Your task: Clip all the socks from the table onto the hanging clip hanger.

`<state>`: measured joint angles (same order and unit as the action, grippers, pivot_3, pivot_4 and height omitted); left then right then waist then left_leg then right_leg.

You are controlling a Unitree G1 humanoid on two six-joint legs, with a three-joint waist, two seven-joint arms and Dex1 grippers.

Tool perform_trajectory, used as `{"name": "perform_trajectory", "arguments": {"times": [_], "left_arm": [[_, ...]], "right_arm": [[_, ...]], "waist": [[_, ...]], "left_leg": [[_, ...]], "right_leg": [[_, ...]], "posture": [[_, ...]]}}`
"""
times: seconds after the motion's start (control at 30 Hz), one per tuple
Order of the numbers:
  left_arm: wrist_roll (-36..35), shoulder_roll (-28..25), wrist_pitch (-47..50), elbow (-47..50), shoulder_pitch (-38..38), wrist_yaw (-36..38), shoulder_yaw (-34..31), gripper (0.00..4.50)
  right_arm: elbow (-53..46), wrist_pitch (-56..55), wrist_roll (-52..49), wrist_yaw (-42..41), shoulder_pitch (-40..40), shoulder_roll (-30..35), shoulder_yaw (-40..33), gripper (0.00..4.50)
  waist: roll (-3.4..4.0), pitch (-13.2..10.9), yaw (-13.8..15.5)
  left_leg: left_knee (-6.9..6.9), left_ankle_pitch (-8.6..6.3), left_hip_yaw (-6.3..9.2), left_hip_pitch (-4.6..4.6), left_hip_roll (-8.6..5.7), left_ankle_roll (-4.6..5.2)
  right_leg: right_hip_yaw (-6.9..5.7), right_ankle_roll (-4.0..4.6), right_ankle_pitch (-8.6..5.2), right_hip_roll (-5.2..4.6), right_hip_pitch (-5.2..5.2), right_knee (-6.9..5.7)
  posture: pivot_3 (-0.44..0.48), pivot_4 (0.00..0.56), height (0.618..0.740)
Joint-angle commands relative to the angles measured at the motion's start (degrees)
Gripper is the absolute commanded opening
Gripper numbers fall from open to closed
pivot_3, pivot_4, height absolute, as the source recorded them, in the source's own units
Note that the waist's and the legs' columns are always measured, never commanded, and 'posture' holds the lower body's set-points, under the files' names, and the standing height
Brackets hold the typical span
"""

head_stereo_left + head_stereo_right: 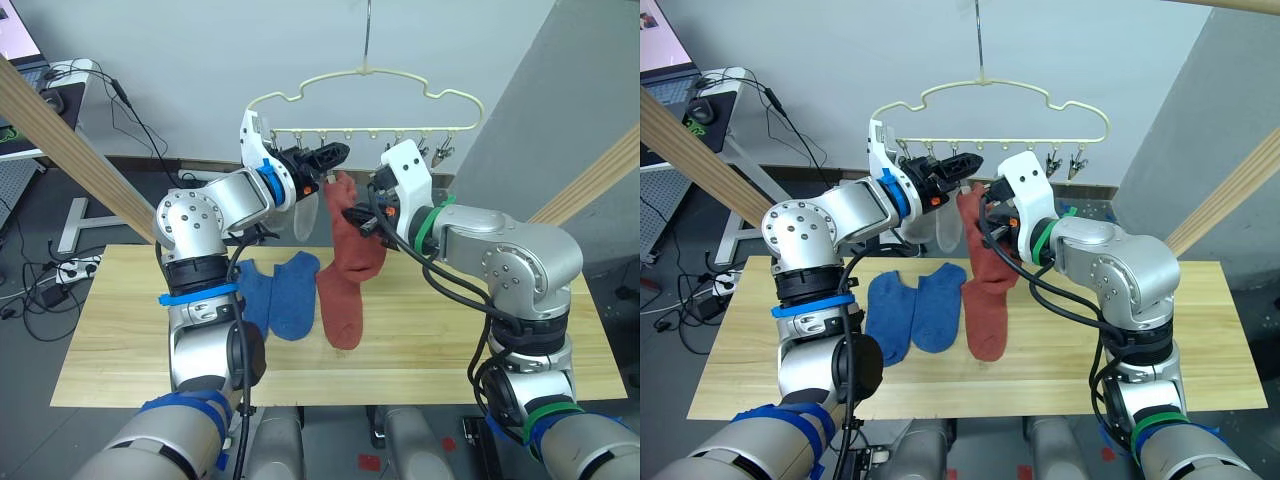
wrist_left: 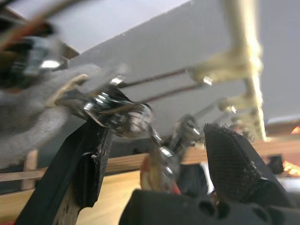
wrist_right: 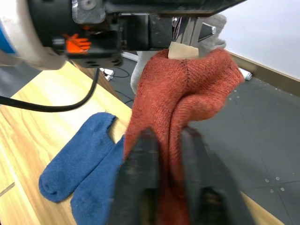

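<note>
R gripper (image 3: 164,154): clamped on red sock (image 1: 352,235), held up under hanger (image 1: 365,100).
L gripper (image 2: 154,150): fingers apart round a metal clip (image 2: 119,115), beside sock top.
Blue socks (image 1: 280,292): flat on table (image 1: 120,340).
Grey sock (image 1: 948,228): hung from clip.

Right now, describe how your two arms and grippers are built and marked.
Both arms are silver-grey metal with rounded joints, white wrist housings and black cables looping outside. The left arm carries blue tape bands, the right arm green ones. The left gripper and right gripper each have two black fingers.
</note>
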<state>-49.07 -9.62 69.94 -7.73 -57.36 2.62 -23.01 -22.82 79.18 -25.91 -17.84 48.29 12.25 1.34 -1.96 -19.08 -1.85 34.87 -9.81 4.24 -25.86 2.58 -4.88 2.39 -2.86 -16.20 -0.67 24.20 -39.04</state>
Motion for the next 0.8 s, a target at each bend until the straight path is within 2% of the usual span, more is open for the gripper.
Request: {"name": "perform_trajectory", "arguments": {"times": [0.03, 0.07, 0.13, 0.33, 0.5, 0.6, 0.8], "left_arm": [[-0.6, -2.8, 1.2, 6.4, 1.8, 4.0, 3.8, 3.33], [-0.4, -4.1, 1.2, 8.3, 3.1, 5.6, 5.3, 3.33], [-0.3, -7.1, 0.8, 12.2, 6.0, 8.7, 7.5, 3.33], [-0.1, -15.9, -1.5, 21.1, 14.5, 16.8, 10.5, 3.33], [1.2, -22.2, -10.8, 27.5, 21.5, 27.5, 11.3, 3.33], [0.3, -24.3, -13.4, 28.7, 22.4, 32.3, 11.4, 3.33], [5.0, -29.2, -22.6, 27.0, 22.6, 42.2, 14.2, 3.33]], "right_arm": [[-1.7, -1.4, -0.2, 0.2, 0.0, 0.6, -0.1, 2.17], [-1.7, -1.5, -0.1, 0.2, -0.3, 0.9, 0.1, 2.59], [-2.2, -1.3, -0.4, 0.1, -1.2, 1.4, 0.1, 3.14], [-5.5, 0.1, -1.2, 0.3, -5.3, 3.1, -1.0, 3.14], [-8.9, 0.4, -0.3, 2.1, -9.8, 3.1, -1.7, 3.14], [-11.1, -0.8, 0.5, 4.1, -13.5, 1.8, -1.2, 3.14], [-12.9, -2.9, 3.4, 10.5, -18.3, -3.6, -0.1, 3.14]], "waist": [[0.0, 0.0, 0.0], [0.0, 0.0, 0.0], [0.02, 0.0, -0.1], [0.05, 0.0, 0.1], [0.05, 0.0, 0.2], [0.04, 0.0, 0.4], [0.06, 0.0, 0.5]], "left_leg": [[-0.01, 0.0, 0.0, 0.0, 0.0, 0.0], [-0.02, 0.0, 0.0, 0.0, 0.0, 0.0], [-0.04, 0.0, 0.0, 0.01, 0.01, 0.0], [-0.07, 0.01, -0.01, 0.0, 0.03, -0.01], [-0.07, 0.01, -0.01, 0.0, 0.02, -0.01], [-0.07, 0.01, 0.0, 0.0, 0.02, -0.01], [-0.07, 0.01, -0.01, 0.0, 0.0, -0.01]], "right_leg": [[0.01, 0.0, 0.0, 0.0, 0.01, 0.0], [0.0, 0.0, 0.0, 0.0, 0.01, -0.01], [0.01, 0.0, 0.0, 0.0, 0.02, -0.01], [0.01, 0.01, 0.0, 0.0, 0.06, -0.01], [0.02, 0.01, 0.0, -0.04, 0.05, 0.01], [-0.01, 0.01, 0.0, -0.05, 0.04, 0.01], [-0.01, 0.01, 0.0, -0.06, 0.04, 0.01]], "posture": [[-0.006, 0.334, 0.74], [-0.002, 0.333, 0.74], [0.008, 0.332, 0.74], [0.037, 0.322, 0.74], [0.06, 0.312, 0.74], [0.077, 0.298, 0.74], [0.095, 0.273, 0.74]]}}
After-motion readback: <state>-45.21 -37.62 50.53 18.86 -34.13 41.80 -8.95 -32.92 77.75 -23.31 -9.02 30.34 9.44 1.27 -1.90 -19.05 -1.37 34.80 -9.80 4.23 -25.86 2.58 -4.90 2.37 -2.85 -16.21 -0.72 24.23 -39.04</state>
